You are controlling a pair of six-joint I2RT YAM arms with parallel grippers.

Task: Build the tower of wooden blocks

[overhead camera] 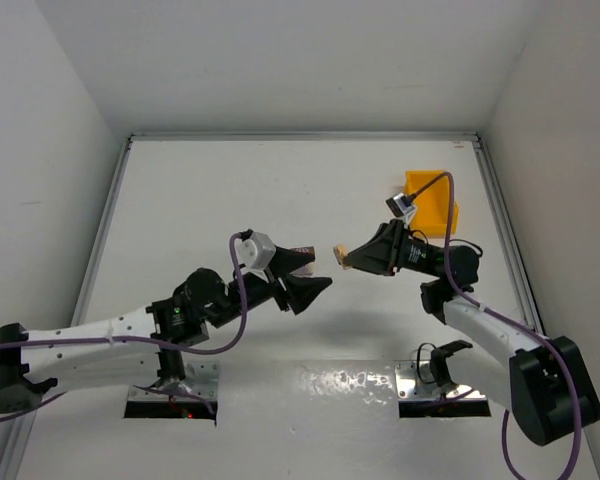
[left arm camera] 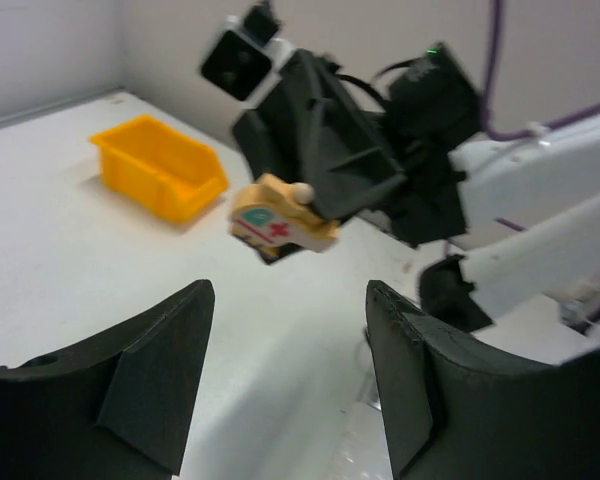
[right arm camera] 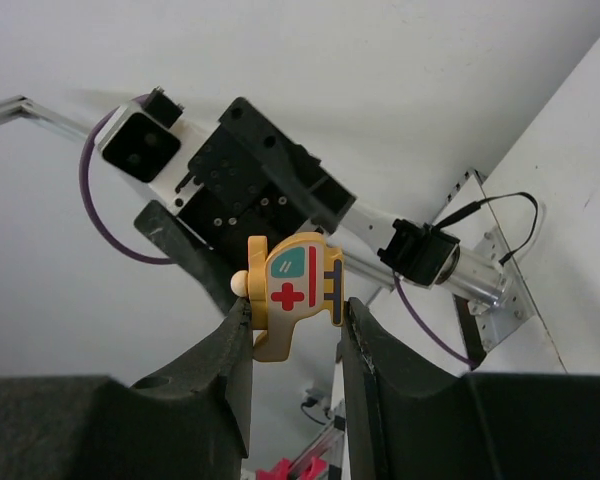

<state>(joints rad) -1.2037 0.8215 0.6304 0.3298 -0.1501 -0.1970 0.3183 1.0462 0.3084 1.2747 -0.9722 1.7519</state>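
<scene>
Right wrist view: right gripper [right arm camera: 295, 325] is clamped narrow on a painted wood block [right arm camera: 293, 290], held in the air over mid-table. Left gripper [left arm camera: 290, 295] jaws wide, empty, at the block's 8 o'clock in top view, not touching. Yellow bin [overhead camera: 435, 205] at its 2 o'clock.

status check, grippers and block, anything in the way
Right gripper shut on painted wooden block, off the table. Left gripper open, empty, facing it. No tower in view. Yellow bin beyond, apart from both.
</scene>
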